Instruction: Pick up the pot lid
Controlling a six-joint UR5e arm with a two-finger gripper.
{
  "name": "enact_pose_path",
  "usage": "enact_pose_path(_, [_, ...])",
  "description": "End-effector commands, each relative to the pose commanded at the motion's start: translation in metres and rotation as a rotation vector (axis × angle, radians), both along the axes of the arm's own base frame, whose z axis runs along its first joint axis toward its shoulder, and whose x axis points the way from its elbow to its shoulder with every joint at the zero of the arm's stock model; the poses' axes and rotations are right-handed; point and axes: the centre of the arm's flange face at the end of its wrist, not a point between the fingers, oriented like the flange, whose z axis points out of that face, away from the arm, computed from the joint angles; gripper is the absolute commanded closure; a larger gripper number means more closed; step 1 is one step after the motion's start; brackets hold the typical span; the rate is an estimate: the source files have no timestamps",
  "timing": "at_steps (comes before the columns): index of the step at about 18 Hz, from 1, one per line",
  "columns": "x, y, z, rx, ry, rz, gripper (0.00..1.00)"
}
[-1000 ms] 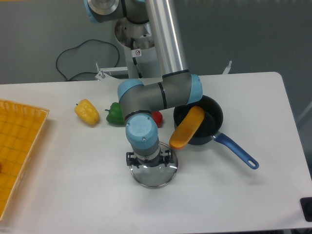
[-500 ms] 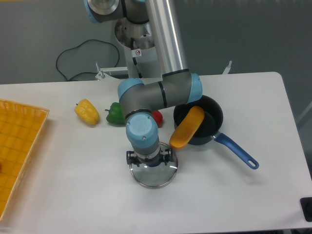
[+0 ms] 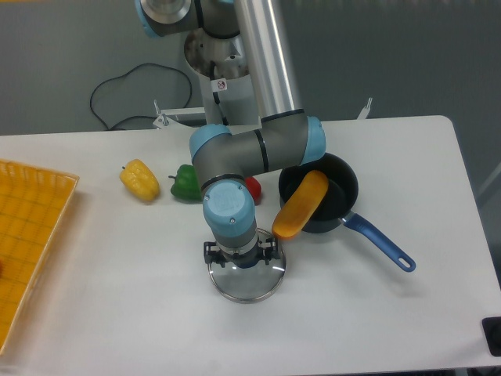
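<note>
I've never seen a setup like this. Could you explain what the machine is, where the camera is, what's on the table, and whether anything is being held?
The machine is a blue-and-grey robot arm, reaching down with a two-finger hand. There is only one viewpoint: a fixed camera facing the arm and looking down on the white table.

Beneath the hand lies a round, clear pot lid with a shiny rim. Beside it is a black pan with a blue handle, and a long orange object overlaps the pan. Farther back are yellow, green and partly hidden red items.

Nothing appears to be held: the fingers look spread apart over the lid.
</note>
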Motion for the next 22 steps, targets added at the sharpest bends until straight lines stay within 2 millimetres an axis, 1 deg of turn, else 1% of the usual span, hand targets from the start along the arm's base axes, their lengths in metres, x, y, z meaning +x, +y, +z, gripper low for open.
enact_pose_path(2, [0.0023,-0.0025,-0.0046,-0.008,-0.007,0.000,0.03])
enact_pose_path(9, [0.0013,-0.0026,-0.0030,-0.005,-0.006,0.002,0.04])
enact_pose_path(13, [0.0006,-0.0019,-0.0017,-0.002,-0.004,0.002,0.14])
enact_pose_path(17, [-0.0012,0.0003,0.0022,0.005,0.001,0.003,0.21])
enact_pose_path(19, [-0.0016,0.0007,0.0019,0.005,0.001,0.003,0.27])
enact_pose_path(22, [-0.0016,0.0005,0.0018,0.003,0.001,0.003,0.31])
